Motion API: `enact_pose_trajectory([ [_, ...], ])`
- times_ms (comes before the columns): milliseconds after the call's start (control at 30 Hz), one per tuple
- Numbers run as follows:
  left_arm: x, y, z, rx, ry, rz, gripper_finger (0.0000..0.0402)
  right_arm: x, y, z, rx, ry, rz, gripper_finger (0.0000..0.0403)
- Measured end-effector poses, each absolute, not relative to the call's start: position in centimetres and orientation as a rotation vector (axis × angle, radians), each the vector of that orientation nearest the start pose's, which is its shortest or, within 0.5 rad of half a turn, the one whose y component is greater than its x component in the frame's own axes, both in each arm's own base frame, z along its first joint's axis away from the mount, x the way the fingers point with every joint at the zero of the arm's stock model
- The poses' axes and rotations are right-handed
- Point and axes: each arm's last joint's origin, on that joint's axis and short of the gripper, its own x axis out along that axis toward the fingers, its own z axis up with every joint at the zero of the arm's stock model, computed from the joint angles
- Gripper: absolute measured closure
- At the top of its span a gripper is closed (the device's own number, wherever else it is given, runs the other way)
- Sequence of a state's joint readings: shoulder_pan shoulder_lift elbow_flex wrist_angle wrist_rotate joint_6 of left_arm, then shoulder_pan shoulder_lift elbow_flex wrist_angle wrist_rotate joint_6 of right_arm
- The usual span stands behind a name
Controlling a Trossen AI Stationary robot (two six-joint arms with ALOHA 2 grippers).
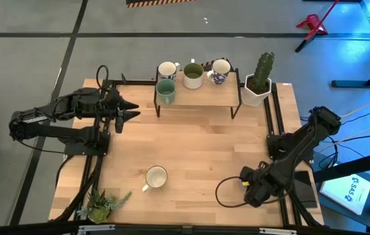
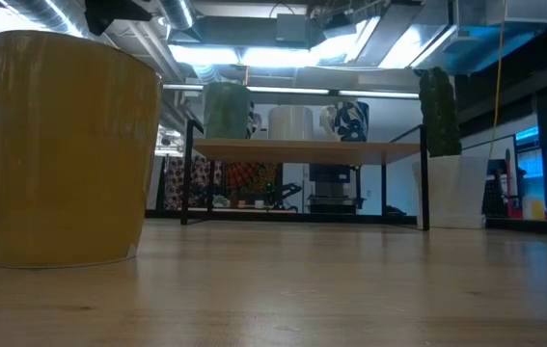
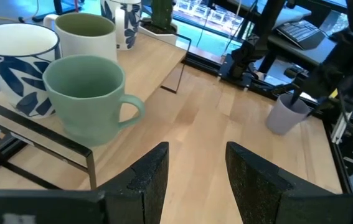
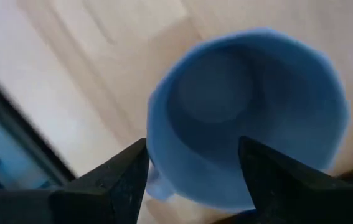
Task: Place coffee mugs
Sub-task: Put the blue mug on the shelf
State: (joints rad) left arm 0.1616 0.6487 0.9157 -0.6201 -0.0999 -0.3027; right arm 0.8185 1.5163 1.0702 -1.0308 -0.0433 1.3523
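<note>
With its fingers apart around the lavender mug (image 4: 251, 118), the right claw (image 4: 192, 171) should close squarely before lifting.

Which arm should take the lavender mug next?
Right. The right gripper already hangs open over the lavender mug at the table's near right; the left gripper sits by the shelf.

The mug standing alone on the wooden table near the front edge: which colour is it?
The small ceramic mug is pale yellow, best seen in the low view.
</note>
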Motion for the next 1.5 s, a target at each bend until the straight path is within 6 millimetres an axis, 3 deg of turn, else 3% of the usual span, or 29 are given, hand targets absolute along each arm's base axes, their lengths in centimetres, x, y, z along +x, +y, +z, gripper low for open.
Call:
enact_pose_trajectory([
  [167,11.9,2.2,35.2,-0.309,0.312,0.311,0.0248,18.0,19.4,21.2,0.482,1.54,-0.356,0.0219],
  [433,11.9,2.3,35.2,-0.306,0.309,0.331,0.0248,17.9,19.3,21.1,0.474,1.546,-0.387,0.0388],
  [633,11.8,2.3,35.2,-0.304,0.308,0.34,0.0248,18.3,19.0,21.4,0.482,1.521,-0.375,0.0396],
  [1067,11.8,2.4,35.2,-0.298,0.304,0.371,0.0248,20.6,16.2,22.2,0.421,1.45,-0.298,0.04],
  [1300,11.8,2.4,35.2,-0.297,0.303,0.377,0.0248,24.2,11.7,24.1,0.23,1.404,-0.172,0.0401],
  [1500,11.8,2.4,35.2,-0.296,0.302,0.379,0.0248,27.1,5.6,26.3,0.041,1.325,-0.128,0.0402],
])
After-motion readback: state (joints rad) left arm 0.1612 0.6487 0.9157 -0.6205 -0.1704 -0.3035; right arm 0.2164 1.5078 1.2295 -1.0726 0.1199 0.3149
